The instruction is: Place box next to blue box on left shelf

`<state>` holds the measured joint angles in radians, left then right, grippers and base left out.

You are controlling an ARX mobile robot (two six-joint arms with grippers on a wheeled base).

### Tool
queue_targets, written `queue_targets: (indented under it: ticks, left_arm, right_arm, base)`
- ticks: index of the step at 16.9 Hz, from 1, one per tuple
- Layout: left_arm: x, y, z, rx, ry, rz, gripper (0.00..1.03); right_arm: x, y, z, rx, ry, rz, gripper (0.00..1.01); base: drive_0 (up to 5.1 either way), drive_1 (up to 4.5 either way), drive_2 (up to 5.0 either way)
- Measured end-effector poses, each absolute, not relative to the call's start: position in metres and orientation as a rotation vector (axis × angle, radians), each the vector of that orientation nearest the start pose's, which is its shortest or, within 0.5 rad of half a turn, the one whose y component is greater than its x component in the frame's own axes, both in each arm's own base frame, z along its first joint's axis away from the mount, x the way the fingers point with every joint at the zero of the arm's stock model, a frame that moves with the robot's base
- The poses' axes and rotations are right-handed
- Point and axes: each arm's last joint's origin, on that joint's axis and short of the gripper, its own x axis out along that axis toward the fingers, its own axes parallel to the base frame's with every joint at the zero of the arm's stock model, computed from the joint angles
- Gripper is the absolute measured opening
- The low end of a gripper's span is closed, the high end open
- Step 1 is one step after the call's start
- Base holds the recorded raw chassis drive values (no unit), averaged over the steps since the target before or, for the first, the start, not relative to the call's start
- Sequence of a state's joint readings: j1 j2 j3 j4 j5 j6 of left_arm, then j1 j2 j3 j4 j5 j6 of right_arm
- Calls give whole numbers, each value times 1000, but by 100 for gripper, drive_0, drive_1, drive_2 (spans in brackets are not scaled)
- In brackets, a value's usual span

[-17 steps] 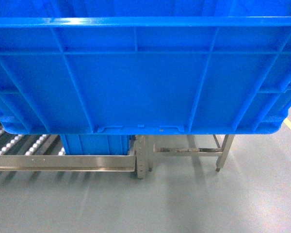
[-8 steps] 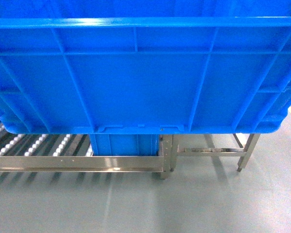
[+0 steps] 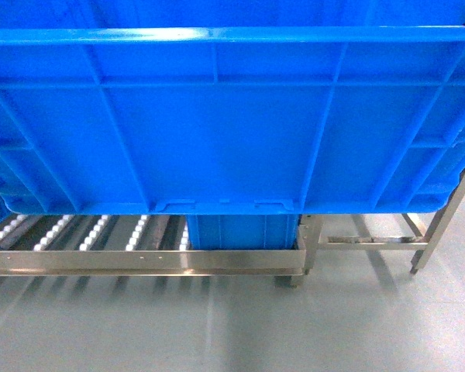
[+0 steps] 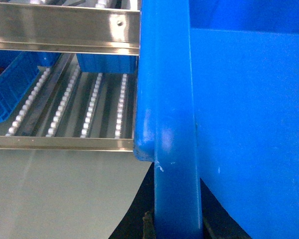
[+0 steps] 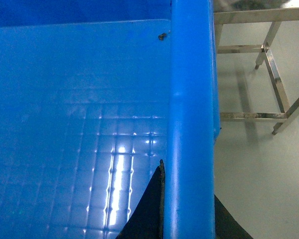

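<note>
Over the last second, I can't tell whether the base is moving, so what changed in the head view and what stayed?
The left shelf, the blue crate on it and the steel frame beside it slid rightward in the head view, baring more roller tracks, so the robot seems to shift left. The box fills the view as before, both grippers gripping its rim.

Box [image 3: 232,124]: glossy blue plastic, ribbed. Left shelf [image 3: 139,262]: shiny steel, white plastic rollers [image 3: 93,231].

no text, label, brand, number or sign can be read in any of the views.
</note>
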<state>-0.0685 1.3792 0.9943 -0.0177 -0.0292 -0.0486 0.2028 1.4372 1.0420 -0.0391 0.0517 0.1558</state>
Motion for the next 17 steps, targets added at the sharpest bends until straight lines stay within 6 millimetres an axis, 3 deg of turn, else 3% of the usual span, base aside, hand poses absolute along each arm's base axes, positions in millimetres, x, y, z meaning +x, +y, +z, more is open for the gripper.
queue_targets:
  ticks: [17]
  left_arm:
    - [308, -20, 288, -29, 405, -28, 6]
  right_arm:
    - [315, 63, 286, 97, 441, 115, 7]
  base:
    - [-502, 243, 243]
